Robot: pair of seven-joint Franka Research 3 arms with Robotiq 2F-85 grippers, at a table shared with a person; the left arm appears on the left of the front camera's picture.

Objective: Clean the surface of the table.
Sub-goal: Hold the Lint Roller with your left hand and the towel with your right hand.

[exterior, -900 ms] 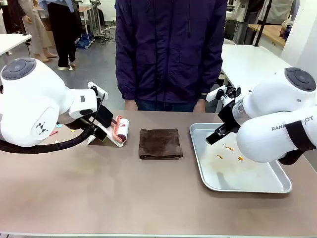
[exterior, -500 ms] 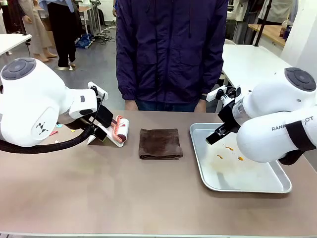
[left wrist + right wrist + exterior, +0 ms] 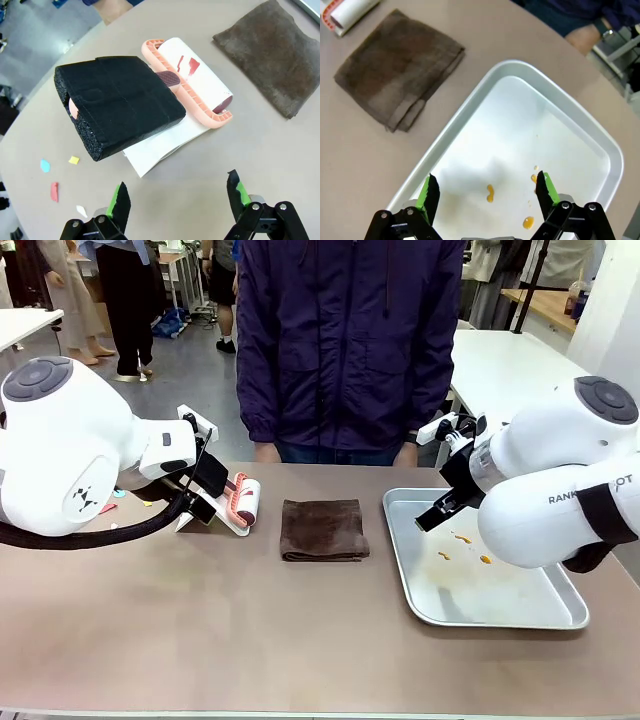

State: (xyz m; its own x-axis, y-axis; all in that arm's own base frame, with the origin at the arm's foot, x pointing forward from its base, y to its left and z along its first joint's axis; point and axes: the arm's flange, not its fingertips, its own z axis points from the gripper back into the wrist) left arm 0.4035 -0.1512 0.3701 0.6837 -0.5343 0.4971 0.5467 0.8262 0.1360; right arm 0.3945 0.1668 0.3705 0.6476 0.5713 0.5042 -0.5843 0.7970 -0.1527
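Two grippers were wide open, and both held nothing. The left gripper (image 3: 177, 194) hung over the table (image 3: 250, 640), close to a lint roller (image 3: 192, 80). Its green pads touched nothing. The roller had a pink frame, a white roll and a fat black foam handle (image 3: 120, 105). It lay on a white stand (image 3: 160, 147) on the table.

The right gripper (image 3: 487, 189) hung over a metal tray (image 3: 398, 540) and did not touch it. The tray sat on the table, on the robot's right side. Inside it were a few small orange spots (image 3: 490, 193), and the rest of its floor was bare.

A folded brown cloth (image 3: 322, 530) lay flat on the table between the roller and the tray, apart from both.

The big beige-brown table ran across the whole front view, with a person (image 3: 345, 340) in a dark jacket standing at its far edge.

The left wrist view showed little coloured scraps (image 3: 50, 172) on the table beside the roller: blue, yellow, red and white. The right wrist view showed the person's hand (image 3: 580, 35) past the far corner of the tray.
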